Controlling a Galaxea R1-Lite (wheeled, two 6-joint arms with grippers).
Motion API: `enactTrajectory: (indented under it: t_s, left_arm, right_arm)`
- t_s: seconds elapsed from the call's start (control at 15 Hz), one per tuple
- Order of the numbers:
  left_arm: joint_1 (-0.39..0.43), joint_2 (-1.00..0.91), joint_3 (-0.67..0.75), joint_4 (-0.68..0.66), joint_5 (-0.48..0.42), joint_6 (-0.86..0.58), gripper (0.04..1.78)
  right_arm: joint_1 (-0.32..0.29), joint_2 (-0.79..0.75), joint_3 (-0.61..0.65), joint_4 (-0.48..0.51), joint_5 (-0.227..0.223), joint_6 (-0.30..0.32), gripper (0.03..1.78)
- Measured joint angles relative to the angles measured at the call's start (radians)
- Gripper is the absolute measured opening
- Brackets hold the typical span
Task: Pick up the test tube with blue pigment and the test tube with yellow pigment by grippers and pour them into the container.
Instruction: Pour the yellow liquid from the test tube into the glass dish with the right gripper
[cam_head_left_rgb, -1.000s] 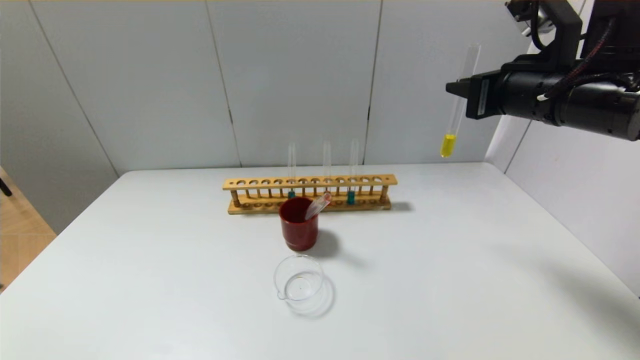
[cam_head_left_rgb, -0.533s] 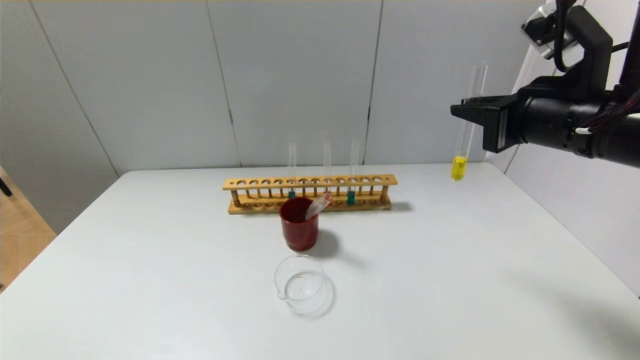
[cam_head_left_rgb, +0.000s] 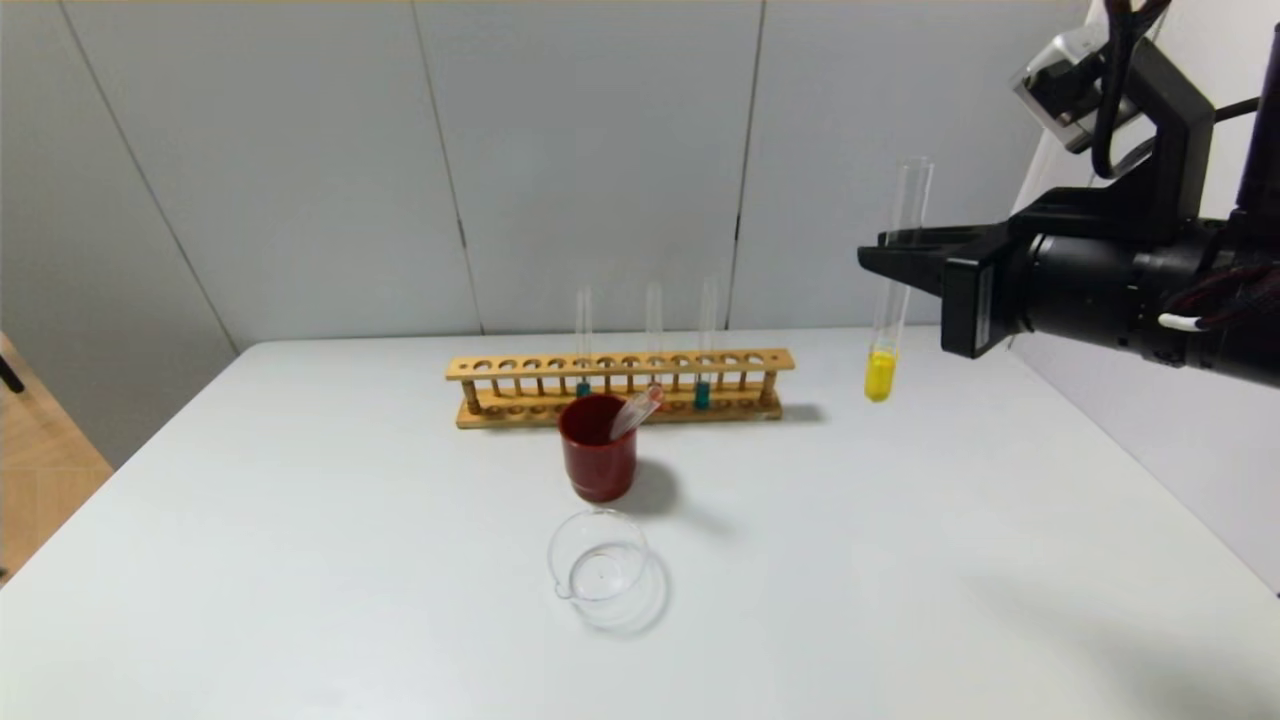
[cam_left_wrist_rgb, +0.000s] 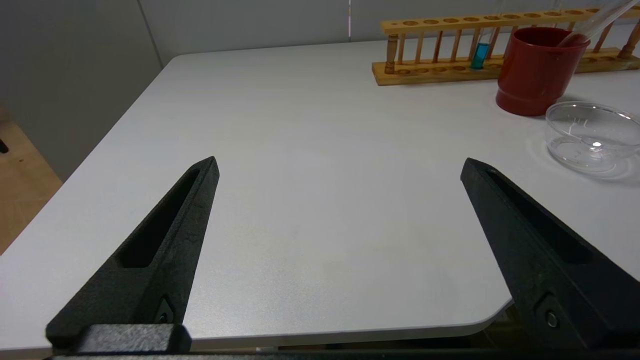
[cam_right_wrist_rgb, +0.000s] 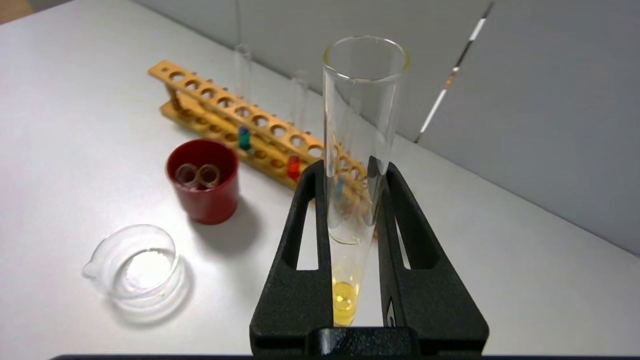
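Note:
My right gripper (cam_head_left_rgb: 884, 256) is shut on the test tube with yellow pigment (cam_head_left_rgb: 889, 300) and holds it almost upright in the air, above the table to the right of the rack. In the right wrist view the tube (cam_right_wrist_rgb: 356, 150) stands between the two black fingers of that gripper (cam_right_wrist_rgb: 350, 167), yellow liquid at its bottom. The test tube with blue pigment (cam_head_left_rgb: 703, 392) stands in the right part of the wooden rack (cam_head_left_rgb: 520, 368). The clear glass container (cam_head_left_rgb: 553, 560) sits empty in front of the red cup. My left gripper (cam_left_wrist_rgb: 340, 167) is open and empty over the near left table corner.
A dark-red cup (cam_head_left_rgb: 598, 460) holding empty tubes stands between rack and container. The rack also holds a tube with a smaller blue portion (cam_head_left_rgb: 583, 388) and one with red liquid (cam_right_wrist_rgb: 294, 167). The wall is close behind the rack.
My right gripper has carried the yellow tube downward and then leftward toward the rack's end. Nothing on the table has moved.

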Motion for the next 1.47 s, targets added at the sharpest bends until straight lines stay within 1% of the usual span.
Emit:
enactTrajectory:
  t_s: [0.33, 0.53, 0.67, 0.87, 1.0, 1.2, 1.47]
  left_arm:
    - [0.0, 0.0, 0.0, 0.0, 0.0, 0.0, 1.71]
    - [0.0, 0.0, 0.0, 0.0, 0.0, 0.0, 1.71]
    - [0.0, 0.0, 0.0, 0.001, 0.0, 0.0, 1.71]
    - [0.0, 0.0, 0.0, 0.0, 0.0, 0.0, 1.71]
    - [0.0, 0.0, 0.0, 0.0, 0.0, 0.0, 1.71]
    - [0.0, 0.0, 0.0, 0.0, 0.0, 0.0, 1.71]
    - [0.0, 0.0, 0.0, 0.0, 0.0, 0.001, 1.71]
  right_arm:
    - [0.085, 0.01, 0.054, -0.007, 0.0, -0.006, 0.28]
    - [0.127, 0.041, 0.064, -0.017, -0.002, -0.006, 0.28]
    - [0.14, 0.075, 0.064, -0.068, -0.01, -0.007, 0.28]
    - [0.163, 0.146, 0.06, -0.19, -0.063, -0.014, 0.28]
    - [0.172, 0.172, 0.06, -0.193, -0.064, -0.026, 0.28]
    - [0.189, 0.203, 0.071, -0.193, -0.057, -0.086, 0.28]
    - [0.237, 0.237, 0.085, -0.192, -0.064, -0.094, 0.28]
